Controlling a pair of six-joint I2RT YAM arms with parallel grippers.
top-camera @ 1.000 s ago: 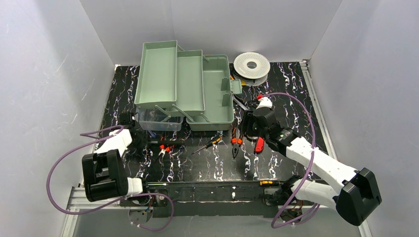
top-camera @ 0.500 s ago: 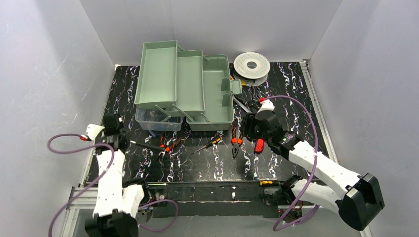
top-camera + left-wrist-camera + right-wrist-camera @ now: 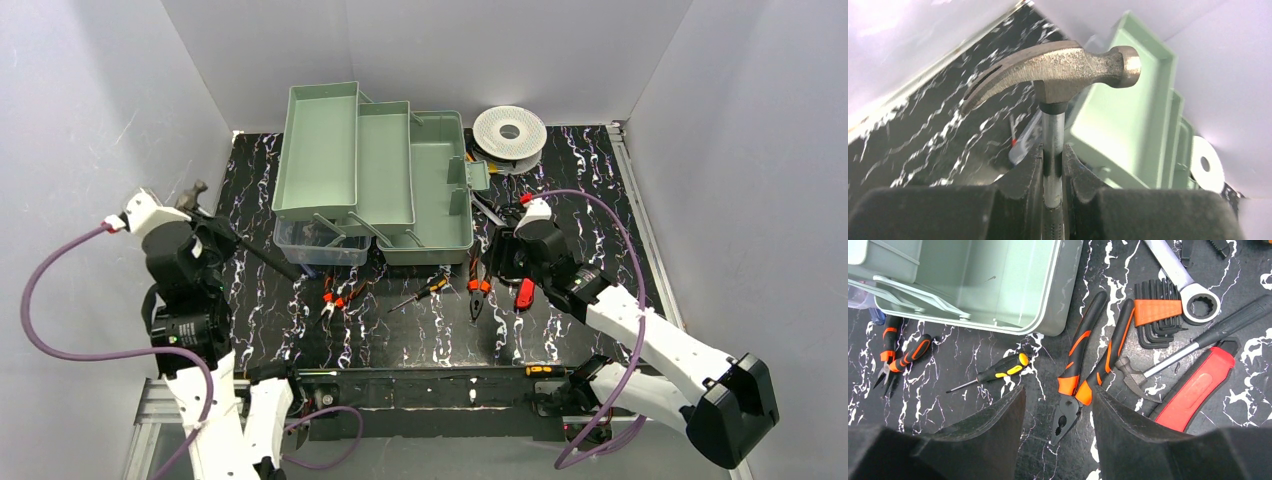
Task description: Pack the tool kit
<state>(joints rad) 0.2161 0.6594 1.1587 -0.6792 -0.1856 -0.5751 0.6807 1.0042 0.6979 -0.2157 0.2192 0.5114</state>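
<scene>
Ok so the left claw [image 3: 1053, 155] is clamped hard on the big hammer [image 3: 1058, 67], fingers pinching the steel shaft right under the head. From above, the head sits out by the left wall and the handle slants down toward the front-left corner of the toolbox [image 3: 432, 205]. The toolbox stands open at the back of the table [image 3: 440, 330], trays fanned out to the left. The right claw [image 3: 1058, 400] is about half open with nothing in it, hanging straight over the big pliers [image 3: 1083, 365]. Those lie flat just in front of the toolbox, nose pointing at the near edge.

Count:
- two hammers: the one in the claw, plus a small hammer [image 3: 1130, 380] on the table just beside the pliers' handle
- one big pair of pliers
- a smaller orange-handled set [image 3: 910, 354] off to the left, can't tell if it's one pair or two
- one screwdriver [image 3: 998, 370] between that set and the big pliers
- one red knife [image 3: 1198, 390]
- one rack of hex keys [image 3: 1155, 315]
- one wrench [image 3: 1188, 287]
- one white spool [image 3: 509, 130] by the toolbox's back right corner

Versus a second ago: the left arm was folded low with its claw tucked by the toolbox's front-left corner, and it has since swung out and up toward the wall. The right arm has barely budged, claw about as wide as before. The loose tools haven't shifted.
</scene>
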